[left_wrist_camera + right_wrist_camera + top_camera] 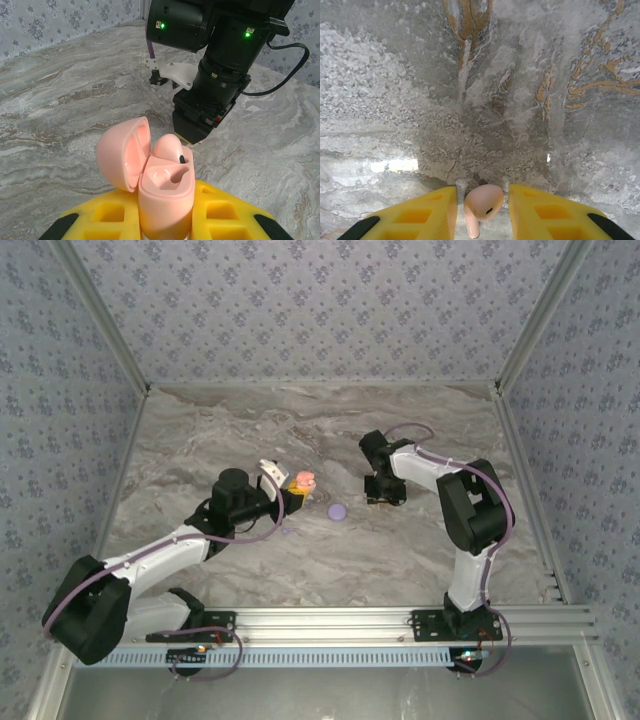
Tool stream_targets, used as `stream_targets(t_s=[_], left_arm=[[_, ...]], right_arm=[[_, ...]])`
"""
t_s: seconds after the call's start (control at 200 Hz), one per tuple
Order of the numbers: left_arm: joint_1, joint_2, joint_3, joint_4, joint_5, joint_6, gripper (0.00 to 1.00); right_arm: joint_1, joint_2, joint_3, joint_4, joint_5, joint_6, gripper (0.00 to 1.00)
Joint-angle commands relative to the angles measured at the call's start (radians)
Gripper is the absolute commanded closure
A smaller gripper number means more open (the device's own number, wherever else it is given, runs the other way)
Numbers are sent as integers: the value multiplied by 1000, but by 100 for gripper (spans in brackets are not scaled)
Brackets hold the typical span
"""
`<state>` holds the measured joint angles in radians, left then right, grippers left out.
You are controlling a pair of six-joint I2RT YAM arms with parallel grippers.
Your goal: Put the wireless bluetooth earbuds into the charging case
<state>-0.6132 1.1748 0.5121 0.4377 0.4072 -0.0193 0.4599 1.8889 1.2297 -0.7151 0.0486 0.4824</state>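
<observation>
Your left gripper [165, 222] is pressed onto the lower body of the charging case [165, 195]. Its yellow fingers [222, 212] clamp both flanks, so the case hangs clear of the table [220, 430]. The lid [122, 152] is thrown back and the wells face up. I read this as a presenting hold: it steadies the case and leaves its mouth unobstructed for the other arm. One seated earbud [169, 146] fills the well on the case's far side, toward the right arm. The empty well [177, 175] is on the near side, toward the left wrist.

The second earbud [483, 201] sits between the fingers of your right gripper [482, 200], off to the right of the case and lower, close over the table. A thin sliver shows on each side of it, so I cannot tell whether the jaws pinch it or merely bracket it.

The lid stands on the side of the case away from the right arm, so the path from above and from the right looks open. You would probably have to pass over the seated earbud to reach the empty well, and that well is narrow. A lavender disc [337, 510] lies on the table just beside the case, below the carrying height. The walls [300, 310] stand well apart from the case.
</observation>
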Motion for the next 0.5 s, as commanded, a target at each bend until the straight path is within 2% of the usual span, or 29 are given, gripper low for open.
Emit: stream_targets(t_s=[0.0,0.3,0.495], left_arm=[[-3,4,28,21,6,-7,83],[-2,5,26,20,8,-7,84],[-2,6,28,19,8,-8,84]], right_arm=[[-6,38,14,3,-10,6,68],[-5,43,17,20,-10,-18,77],[-4,7,-3,27,0,-14,80]])
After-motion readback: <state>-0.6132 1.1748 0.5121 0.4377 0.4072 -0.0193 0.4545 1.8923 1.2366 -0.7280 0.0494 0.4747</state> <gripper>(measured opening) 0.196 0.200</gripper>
